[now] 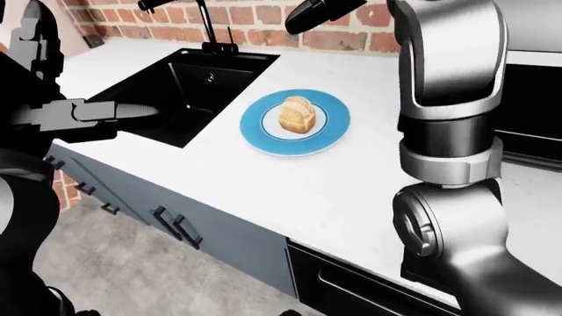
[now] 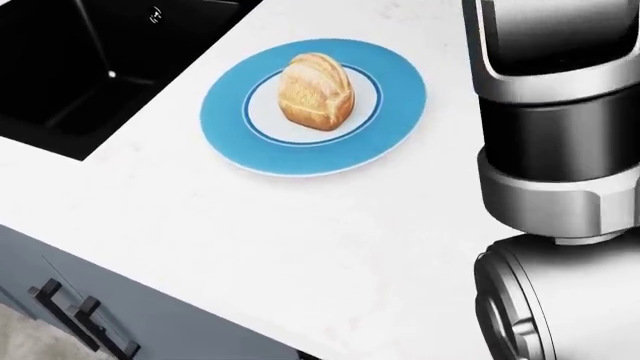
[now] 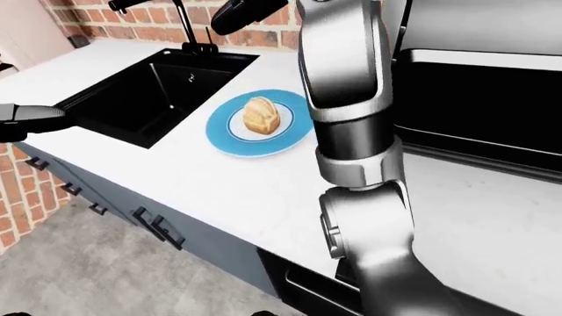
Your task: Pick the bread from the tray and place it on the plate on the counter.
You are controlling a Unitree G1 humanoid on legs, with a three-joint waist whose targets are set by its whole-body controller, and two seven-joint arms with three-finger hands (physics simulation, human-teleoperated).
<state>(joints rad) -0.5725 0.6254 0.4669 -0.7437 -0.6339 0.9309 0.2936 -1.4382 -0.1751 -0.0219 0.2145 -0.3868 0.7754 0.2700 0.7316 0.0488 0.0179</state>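
The bread [image 2: 315, 90], a golden-brown loaf piece, sits upright in the middle of the blue-rimmed plate [image 2: 395, 142] on the white counter [image 2: 300, 247]. My right arm rises at the right of all views. Its hand [image 1: 321, 14] is high at the top edge, above and beyond the plate, fingers extended and holding nothing. My left hand [image 1: 132, 112] is at the left of the left-eye view over the sink's near edge, fingers stretched out and empty. No tray is in view.
A black sink [image 1: 176, 85] with a black faucet [image 1: 208, 29] lies left of the plate. A dark appliance [image 3: 474, 99] stands at the right. Grey drawers with black handles [image 1: 176, 227] are below the counter edge. A brick wall is behind.
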